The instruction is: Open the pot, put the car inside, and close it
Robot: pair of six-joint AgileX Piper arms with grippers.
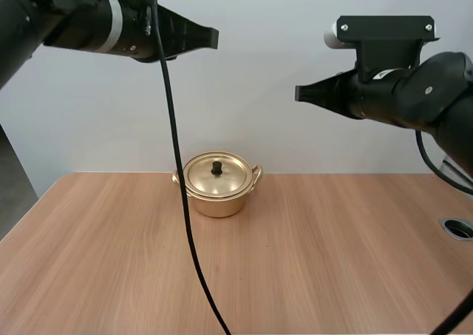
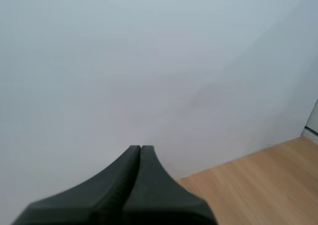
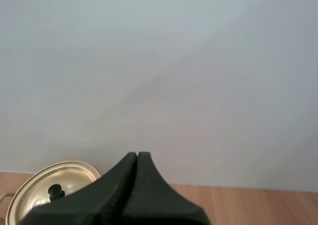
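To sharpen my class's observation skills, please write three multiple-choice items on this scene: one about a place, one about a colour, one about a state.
1. Where does the shiny gold metal pot stand on the light wooden table?
A. near the far edge
B. at the near edge
C. at the near right corner

2. What colour is the knob on the pot's round gold lid?
A. red
B. black
C. white

3. How do the right arm's black fingers stand?
A. pinching the lid
B. wide apart
C. shut together on nothing

Answers:
1 A: in the high view the pot sits close to the table's back edge.
2 B: the knob shows dark against the gold lid.
3 C: in the right wrist view they lie together as one wedge, raised above the table.
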